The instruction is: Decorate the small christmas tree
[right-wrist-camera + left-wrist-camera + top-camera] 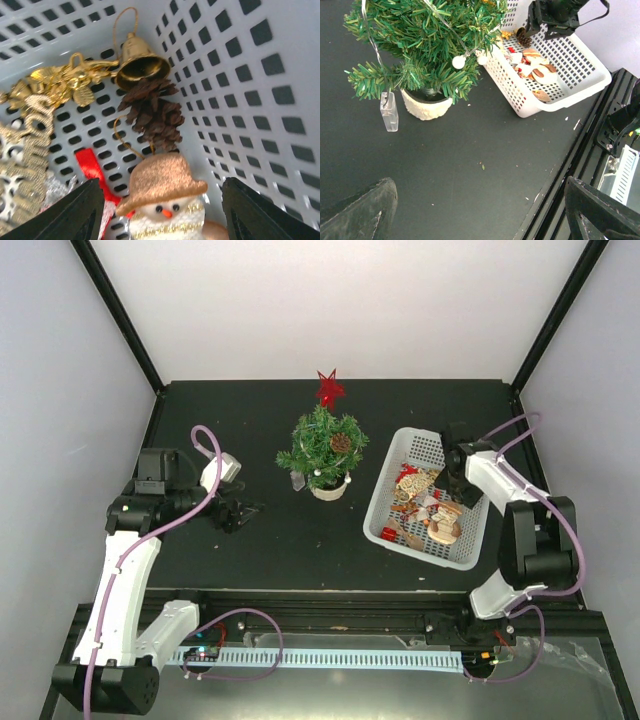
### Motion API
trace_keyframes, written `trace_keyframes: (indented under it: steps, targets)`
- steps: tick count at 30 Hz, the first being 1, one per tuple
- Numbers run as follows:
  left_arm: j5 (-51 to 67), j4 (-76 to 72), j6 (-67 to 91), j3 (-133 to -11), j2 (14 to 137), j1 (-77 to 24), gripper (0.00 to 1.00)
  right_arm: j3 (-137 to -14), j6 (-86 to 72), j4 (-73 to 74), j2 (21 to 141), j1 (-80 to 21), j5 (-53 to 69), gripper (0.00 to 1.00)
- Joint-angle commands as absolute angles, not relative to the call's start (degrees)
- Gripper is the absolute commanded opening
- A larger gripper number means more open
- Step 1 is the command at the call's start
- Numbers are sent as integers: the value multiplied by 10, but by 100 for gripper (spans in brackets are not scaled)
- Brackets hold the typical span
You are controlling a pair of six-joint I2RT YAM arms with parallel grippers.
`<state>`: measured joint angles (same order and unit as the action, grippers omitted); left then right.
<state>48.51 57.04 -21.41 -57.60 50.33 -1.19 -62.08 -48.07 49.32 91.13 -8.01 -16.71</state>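
Black desk (250,550) carries the small christmas tree (322,445) at its back centre, upright in a cream pot (426,105), topped by a red star (329,388), with a brown cone (341,443) among the branches and white beads (458,61) on a strand. A clear plastic tag (389,111) hangs from a lower branch down to the desk. Just to the tree's right sits a white basket (378,502) of ornaments. The left fingers (360,215) are spread wide over bare desk, left of the tree, with nothing between them. The right fingers (260,210) are down inside the basket, spread apart on either side of a snowman (162,200) in a glittery copper hat, not closed on it. Beyond it lie a pine cone (152,112), a gold bell (140,57) and gold glitter lettering (30,130).
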Motion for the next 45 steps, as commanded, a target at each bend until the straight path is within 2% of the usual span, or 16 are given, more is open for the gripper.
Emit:
trace_keyframes:
  steps: [1, 5, 8, 13, 16, 19, 23, 35, 45]
  targets:
    - [499, 568, -219, -589, 498, -9, 92, -603, -503, 445, 931, -58, -157, 66]
    - [498, 566, -219, -586, 497, -9, 91, -595, -503, 421, 951, -55, -135, 66]
    - [496, 565, -219, -584, 497, -9, 92, -563, -485, 343, 936, -54, -57, 64]
    - [493, 565, -218, -583, 497, -8, 91, -465, -451, 181, 808, -55, 74, 63]
    - [494, 564, -218, -582, 498, -8, 91, -479, -427, 231, 778, -54, 30, 63]
    - [496, 563, -217, -583, 501, -7, 91, -553, -416, 358, 809, -55, -55, 63]
    - [498, 562, -217, -583, 501, -8, 91, -592, -416, 424, 854, -55, -112, 63]
    - [495, 563, -218, -579, 495, -7, 91, -588, -424, 388, 915, -55, -159, 64]
    - [497, 562, -219, -582, 503, -8, 92, -591, -414, 354, 957, -55, -135, 63]
